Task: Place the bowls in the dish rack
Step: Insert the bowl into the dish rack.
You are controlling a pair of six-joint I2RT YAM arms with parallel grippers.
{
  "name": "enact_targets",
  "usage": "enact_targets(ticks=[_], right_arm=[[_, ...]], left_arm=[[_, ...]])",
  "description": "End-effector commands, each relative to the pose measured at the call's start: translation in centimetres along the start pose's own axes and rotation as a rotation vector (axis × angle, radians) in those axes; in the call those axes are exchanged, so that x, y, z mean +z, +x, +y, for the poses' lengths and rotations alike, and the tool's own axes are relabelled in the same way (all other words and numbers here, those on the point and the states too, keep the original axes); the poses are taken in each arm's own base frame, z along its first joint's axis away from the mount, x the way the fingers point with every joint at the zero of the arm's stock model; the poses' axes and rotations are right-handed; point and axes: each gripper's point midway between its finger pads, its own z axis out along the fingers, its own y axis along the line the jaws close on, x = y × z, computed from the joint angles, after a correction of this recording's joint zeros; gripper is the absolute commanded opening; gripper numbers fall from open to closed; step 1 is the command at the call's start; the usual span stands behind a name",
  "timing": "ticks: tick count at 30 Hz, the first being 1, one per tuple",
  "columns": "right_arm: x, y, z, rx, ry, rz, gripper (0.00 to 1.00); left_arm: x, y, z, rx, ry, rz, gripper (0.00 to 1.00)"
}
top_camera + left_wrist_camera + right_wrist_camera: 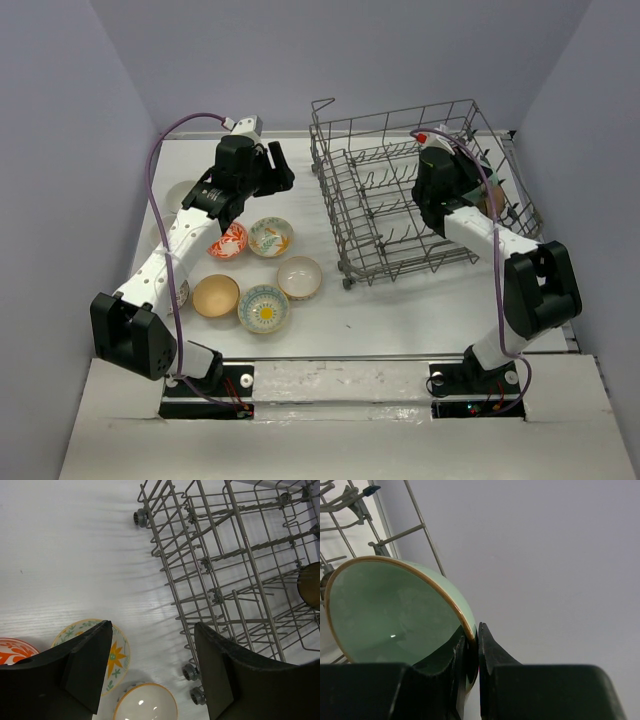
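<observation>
At the dish rack (331,192), the right hand (477,632) pinches a green bowl (390,615) by its rim; the left hand (152,630) is spread.

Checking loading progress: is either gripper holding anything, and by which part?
The right gripper pinches the green bowl by its rim, the wall clamped between its jaws. The left gripper is open and holds nothing.

Brown bowl (311,585) cut off at pic edge; teal bowl (395,610) btm behind R hand (471,635).
</observation>
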Motion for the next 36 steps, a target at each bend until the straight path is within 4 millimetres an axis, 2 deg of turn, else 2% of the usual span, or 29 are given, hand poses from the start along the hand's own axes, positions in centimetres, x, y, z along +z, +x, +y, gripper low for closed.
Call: enact_targets(ticks=[1, 8, 16, 36], right_arm=[[0.1, 1.0, -2.5, 0.071, 0.08, 0.052, 0.06], [-0.7, 0.2, -1.5, 0.056, 0.055, 0.012, 0.01], [-2.0, -0.5, -1.3, 0.033, 0.046, -0.016, 0.01], [-2.9, -0.9, 1.1, -0.053, 0.039, -0.018, 0.01]], left_arm=[[-0.3, -1.0, -0.7, -0.006, 0.037, -0.043, 0.75], [-0.2, -1.0, -0.8, -0.008, 0.039, -0.042, 0.75], [-0.3, -1.1, -0.8, -0.009, 0.042, -0.044, 0.75], [-0.4, -1.1, -0.9, -0.009, 0.044, -0.045, 0.75]])
